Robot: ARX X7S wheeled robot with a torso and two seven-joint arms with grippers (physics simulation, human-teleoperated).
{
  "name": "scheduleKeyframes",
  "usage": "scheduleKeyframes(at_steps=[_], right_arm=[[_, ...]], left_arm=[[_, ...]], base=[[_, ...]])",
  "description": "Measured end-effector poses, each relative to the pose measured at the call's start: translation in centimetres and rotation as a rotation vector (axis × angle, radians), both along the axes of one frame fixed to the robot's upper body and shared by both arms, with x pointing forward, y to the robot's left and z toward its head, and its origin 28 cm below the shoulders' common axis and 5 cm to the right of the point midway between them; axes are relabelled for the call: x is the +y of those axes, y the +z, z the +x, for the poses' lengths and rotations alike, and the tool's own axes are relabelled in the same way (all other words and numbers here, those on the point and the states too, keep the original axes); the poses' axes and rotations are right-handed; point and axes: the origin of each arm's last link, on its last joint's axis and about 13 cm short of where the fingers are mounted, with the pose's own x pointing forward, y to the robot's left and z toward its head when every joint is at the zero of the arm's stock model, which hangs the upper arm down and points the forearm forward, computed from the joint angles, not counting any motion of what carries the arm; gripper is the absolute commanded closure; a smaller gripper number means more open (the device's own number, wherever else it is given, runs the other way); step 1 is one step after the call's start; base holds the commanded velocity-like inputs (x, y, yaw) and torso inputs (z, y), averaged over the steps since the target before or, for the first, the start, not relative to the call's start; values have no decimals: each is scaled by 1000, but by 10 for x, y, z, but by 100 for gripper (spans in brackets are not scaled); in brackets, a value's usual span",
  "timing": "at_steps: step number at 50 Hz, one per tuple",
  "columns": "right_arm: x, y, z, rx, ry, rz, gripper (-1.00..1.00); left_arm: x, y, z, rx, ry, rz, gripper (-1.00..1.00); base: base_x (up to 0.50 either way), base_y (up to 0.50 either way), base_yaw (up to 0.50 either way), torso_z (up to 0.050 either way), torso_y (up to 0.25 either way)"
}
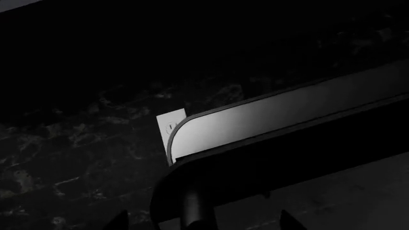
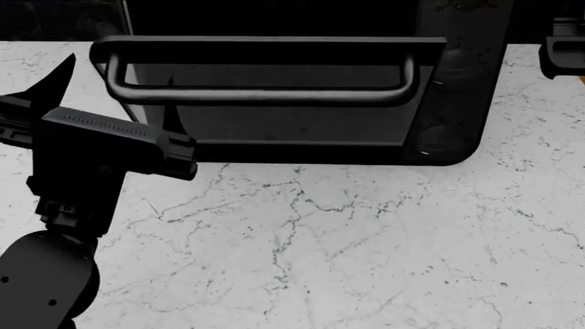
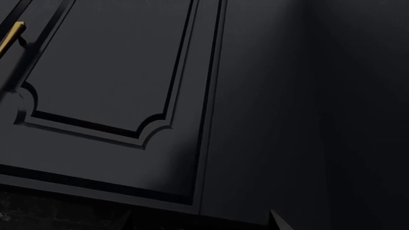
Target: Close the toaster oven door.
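The black toaster oven stands at the back of the white marble counter, with two knobs on its right panel. Its glass door leans out from the front, and the bar handle runs along the door's top edge. My left gripper is open at the handle's left end. In the left wrist view the handle's post stands between my fingertips, below the door frame and the oven's pale top. My right gripper is open and empty at the far right.
The marble counter spreads in front of the oven. A dark marble backsplash with a white wall outlet lies behind the oven's left side. The right wrist view faces a dark cabinet door with a gold handle.
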Motion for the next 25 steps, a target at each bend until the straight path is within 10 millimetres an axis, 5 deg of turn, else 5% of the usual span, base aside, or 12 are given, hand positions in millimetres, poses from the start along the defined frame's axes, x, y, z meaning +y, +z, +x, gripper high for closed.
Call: scheduleKeyframes(at_steps=[25], right_arm=[[-5,-1,-4,2,-17,6,-100]], left_arm=[[-22,18,70,-57,139,72,-100]], base=[[0,0,0,0,0]])
